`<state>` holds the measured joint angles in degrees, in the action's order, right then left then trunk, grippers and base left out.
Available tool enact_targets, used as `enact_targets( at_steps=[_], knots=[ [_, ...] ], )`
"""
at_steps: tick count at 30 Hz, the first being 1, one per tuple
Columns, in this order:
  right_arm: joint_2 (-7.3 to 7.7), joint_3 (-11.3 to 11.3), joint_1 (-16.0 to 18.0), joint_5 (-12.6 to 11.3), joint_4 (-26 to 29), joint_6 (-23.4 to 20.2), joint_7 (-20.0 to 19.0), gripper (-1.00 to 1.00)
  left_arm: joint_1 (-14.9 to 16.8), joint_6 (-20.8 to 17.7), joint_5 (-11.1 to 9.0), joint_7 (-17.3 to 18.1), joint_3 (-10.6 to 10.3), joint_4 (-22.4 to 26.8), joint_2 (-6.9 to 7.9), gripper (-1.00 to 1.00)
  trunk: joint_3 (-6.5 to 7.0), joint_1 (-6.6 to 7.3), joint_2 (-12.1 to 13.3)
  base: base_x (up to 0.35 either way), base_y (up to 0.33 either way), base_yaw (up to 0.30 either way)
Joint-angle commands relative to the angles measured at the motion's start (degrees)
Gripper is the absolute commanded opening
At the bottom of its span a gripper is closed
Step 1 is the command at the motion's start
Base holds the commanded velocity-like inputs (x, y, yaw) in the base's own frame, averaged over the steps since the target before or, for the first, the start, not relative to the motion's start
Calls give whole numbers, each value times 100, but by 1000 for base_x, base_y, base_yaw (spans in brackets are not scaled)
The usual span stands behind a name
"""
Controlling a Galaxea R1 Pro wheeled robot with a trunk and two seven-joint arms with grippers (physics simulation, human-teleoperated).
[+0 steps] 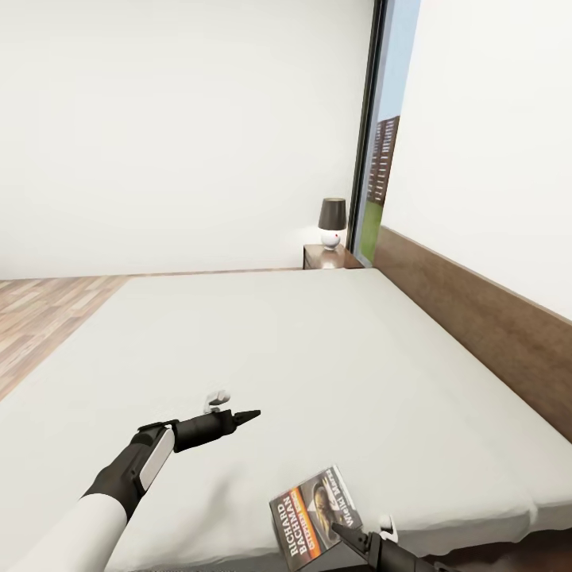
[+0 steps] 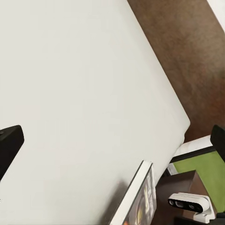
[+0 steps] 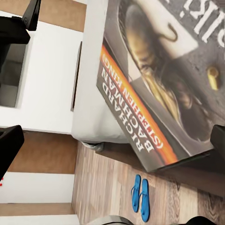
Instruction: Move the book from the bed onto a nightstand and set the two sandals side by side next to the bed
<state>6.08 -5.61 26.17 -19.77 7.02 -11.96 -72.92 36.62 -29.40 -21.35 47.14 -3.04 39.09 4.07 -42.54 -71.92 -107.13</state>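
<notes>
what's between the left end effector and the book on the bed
In the head view, just bare mattress: the left end effector hangs over the bed, and no object lies between it and the book at the near edge.

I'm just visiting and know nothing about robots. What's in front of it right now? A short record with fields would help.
room: white walls, wood floor, window
bed: wide, off-white, brown headboard
book: at the bed's near edge, tilted, cover up
right gripper: tip at the book; grip cannot be told
left gripper: over the mattress, holding nothing; fingers spread in the left wrist view
nightstand: far corner, lamp on it
sandals: blue pair, side by side on the floor
</notes>
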Motion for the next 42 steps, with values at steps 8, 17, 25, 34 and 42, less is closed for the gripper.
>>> enact_targets(
  at_steps=[8, 17, 25, 34, 42],
  knots=[
    [-1, -46, 3, 26, 1, -60, -21, 100, 3, -47, -54, -3, -21, 2, 6, 100, -5, 1, -2, 0, 0, 0],
    [-1, -46, 3, 26, 1, -61, -21, 100, 3, -49, -54, -3, -21, 2, 6, 100, -5, 1, -2, 0, 0, 0],
    [-1, -46, 3, 26, 1, -61, -22, 100, 3, -49, -54, -3, -21, 2, 6, 100, -5, 1, -2, 0, 0, 0],
    [-1, -46, 3, 26, 1, -57, -23, 100, 3, -49, -54, -3, -21, 2, 6, 100, -5, 1, -2, 0, 0, 0],
    [-1, -46, 3, 26, 1, -55, -24, 100, 3, -49, -54, -3, -21, 2, 6, 100, -5, 1, -2, 0, 0, 0]
  ],
)
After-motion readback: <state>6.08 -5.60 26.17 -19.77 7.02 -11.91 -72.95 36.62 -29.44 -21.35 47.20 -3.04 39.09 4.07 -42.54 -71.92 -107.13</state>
